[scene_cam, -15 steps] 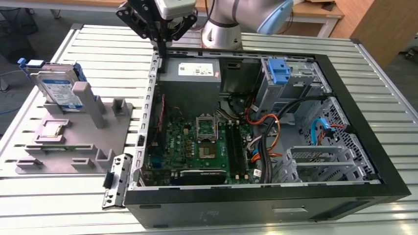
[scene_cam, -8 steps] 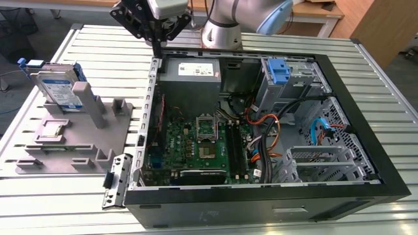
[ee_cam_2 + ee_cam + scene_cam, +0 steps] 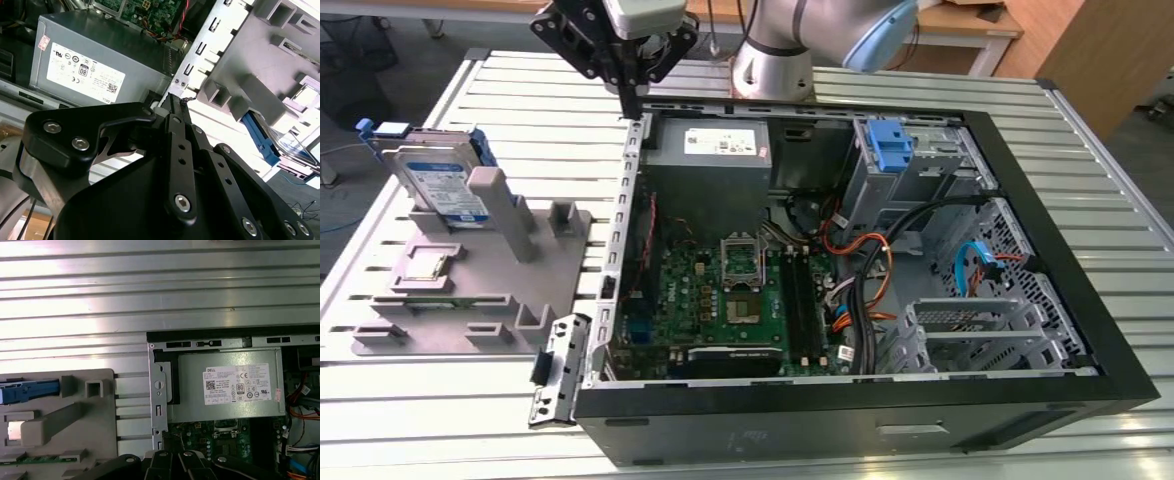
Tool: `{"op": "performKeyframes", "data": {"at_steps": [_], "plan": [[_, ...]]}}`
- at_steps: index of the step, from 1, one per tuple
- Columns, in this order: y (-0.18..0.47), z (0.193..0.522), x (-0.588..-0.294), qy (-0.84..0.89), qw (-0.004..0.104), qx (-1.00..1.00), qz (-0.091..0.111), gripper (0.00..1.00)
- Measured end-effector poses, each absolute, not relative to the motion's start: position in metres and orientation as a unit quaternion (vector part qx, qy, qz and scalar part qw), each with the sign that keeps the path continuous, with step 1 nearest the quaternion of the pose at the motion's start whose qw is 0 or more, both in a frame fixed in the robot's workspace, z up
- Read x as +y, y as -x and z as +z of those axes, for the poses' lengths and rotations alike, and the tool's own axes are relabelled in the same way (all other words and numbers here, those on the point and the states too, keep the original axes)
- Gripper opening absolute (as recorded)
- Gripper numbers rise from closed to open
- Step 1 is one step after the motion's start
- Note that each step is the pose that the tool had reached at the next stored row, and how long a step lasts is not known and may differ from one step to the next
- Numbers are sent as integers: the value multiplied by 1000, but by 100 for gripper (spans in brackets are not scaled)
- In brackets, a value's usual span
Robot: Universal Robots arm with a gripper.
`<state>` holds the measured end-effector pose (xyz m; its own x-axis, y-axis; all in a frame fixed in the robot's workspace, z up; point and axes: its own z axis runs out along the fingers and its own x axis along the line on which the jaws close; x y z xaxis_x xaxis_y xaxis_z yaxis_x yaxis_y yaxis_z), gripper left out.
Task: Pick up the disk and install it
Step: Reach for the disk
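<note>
The disk (image 3: 438, 185) is a silver drive with a white-and-blue label and blue side bracket. It stands on edge in a grey holder fixture (image 3: 480, 290) at the exterior view's left, beside the open computer case (image 3: 854, 410). My gripper (image 3: 631, 106) hangs shut and empty over the case's rear corner, at the exterior view's right of the disk and well apart from it. In the second wrist view the fingers (image 3: 176, 120) meet in a thin point, and the disk (image 3: 292, 145) lies past the fixture. The first wrist view catches the disk's blue bracket (image 3: 30, 390).
A grey power supply box (image 3: 707, 145) with a white sticker sits in the case's back corner, close under the gripper. A blue latch piece (image 3: 887, 145) marks the drive bay at the exterior view's right. Cables (image 3: 881, 250) and the motherboard (image 3: 720, 300) fill the case. A slatted metal table (image 3: 480, 90) lies all round.
</note>
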<state>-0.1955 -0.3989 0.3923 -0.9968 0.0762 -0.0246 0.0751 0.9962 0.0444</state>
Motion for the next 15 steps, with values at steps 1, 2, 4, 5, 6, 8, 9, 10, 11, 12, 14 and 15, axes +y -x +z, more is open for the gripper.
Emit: {"op": "performKeyframes", "data": {"at_steps": [1, 2, 4, 5, 6, 8, 9, 10, 11, 12, 14, 15], "plan": [[196, 392, -399, -38, 13, 999, 22, 10], [196, 392, -399, -38, 13, 999, 22, 10], [196, 392, -399, -38, 13, 999, 22, 10], [196, 392, -399, -38, 13, 999, 22, 10], [196, 392, -399, -38, 13, 999, 22, 10], [197, 392, -399, -38, 13, 999, 22, 10], [197, 392, -399, -38, 13, 999, 22, 10], [198, 392, -399, -38, 13, 999, 22, 10], [198, 392, -399, -38, 13, 999, 22, 10], [198, 392, -399, -38, 13, 999, 22, 10], [199, 392, -399, -38, 13, 999, 22, 10], [199, 392, -399, -38, 13, 999, 22, 10]]}}
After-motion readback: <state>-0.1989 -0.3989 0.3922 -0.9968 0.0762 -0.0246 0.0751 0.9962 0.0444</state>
